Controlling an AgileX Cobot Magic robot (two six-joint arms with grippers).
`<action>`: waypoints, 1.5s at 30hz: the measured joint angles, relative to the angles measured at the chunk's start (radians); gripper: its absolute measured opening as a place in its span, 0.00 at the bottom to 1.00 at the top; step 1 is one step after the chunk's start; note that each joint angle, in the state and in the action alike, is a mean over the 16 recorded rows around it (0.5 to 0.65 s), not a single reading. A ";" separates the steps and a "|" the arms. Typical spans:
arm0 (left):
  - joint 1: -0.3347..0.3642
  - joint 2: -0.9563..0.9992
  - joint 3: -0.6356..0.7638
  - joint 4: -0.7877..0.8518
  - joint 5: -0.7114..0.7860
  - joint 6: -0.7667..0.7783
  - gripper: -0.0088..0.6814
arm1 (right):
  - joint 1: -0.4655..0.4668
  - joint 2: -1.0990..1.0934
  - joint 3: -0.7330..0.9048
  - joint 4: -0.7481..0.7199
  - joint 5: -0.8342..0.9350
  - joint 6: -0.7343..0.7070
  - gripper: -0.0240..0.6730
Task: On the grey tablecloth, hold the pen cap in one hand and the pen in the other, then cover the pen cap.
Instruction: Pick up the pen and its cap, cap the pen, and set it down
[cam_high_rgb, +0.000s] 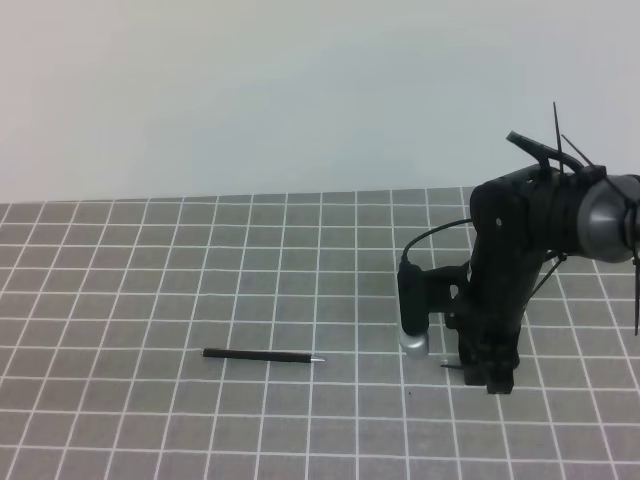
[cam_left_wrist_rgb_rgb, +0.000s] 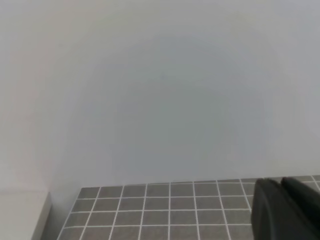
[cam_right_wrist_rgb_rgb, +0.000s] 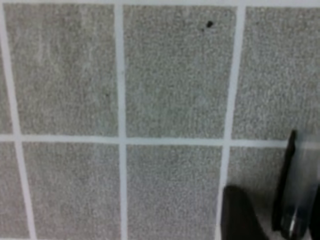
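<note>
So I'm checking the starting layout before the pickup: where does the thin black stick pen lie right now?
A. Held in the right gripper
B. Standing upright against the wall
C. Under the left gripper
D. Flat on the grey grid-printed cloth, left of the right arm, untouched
D: in the high view the thin black stick pen lies flat on the grey grid-printed cloth, well left of the right gripper, with nothing touching it.

Right arm reaches in from the right edge, wrist bent straight down, right gripper (cam_high_rgb: 490, 380) low. Left gripper (cam_left_wrist_rgb_rgb: 287, 210) shows only a dark edge.
</note>
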 joint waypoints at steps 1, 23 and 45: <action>0.000 0.000 0.000 0.000 0.000 0.000 0.01 | 0.000 0.001 0.000 0.000 0.000 0.000 0.44; 0.000 0.011 -0.098 0.021 0.114 0.096 0.01 | 0.000 -0.017 -0.016 -0.054 0.063 0.005 0.17; 0.000 0.596 -0.652 -0.256 0.976 0.232 0.01 | 0.000 -0.067 -0.236 0.138 0.282 0.143 0.17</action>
